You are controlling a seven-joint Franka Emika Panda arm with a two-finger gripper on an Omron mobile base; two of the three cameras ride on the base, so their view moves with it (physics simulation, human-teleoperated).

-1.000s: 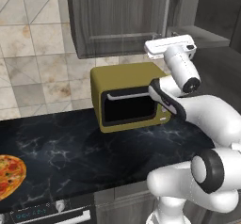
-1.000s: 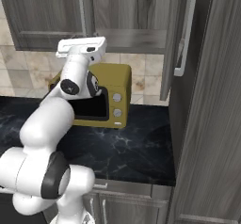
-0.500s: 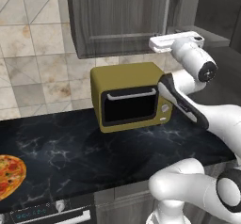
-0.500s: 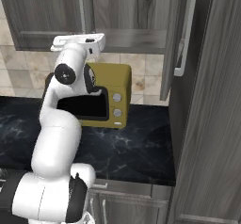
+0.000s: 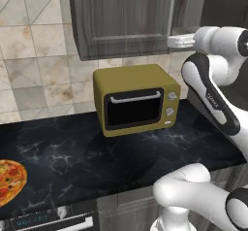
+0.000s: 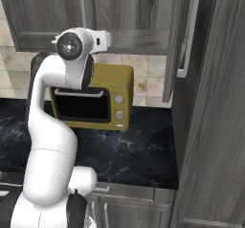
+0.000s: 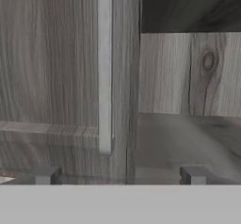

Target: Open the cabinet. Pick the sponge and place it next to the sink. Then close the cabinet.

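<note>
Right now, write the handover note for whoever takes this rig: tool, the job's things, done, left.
Tool: open, holding nothing, raised in front of the dark grey wood-grain wall cabinet, close to the left door's long silver bar handle.
Cabinet: right panelled door swung open, left one shut; grey shelf exposed ahead of the tool.
Done: cabinet opened.
Left: pick the sponge, set it next to the sink, close the cabinet.

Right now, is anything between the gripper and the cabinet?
Nothing visible. The gripper is open and points straight at the cabinet. Ahead of it are the closed left door with its handle and, to the right, the opened side with the shelf.
</note>
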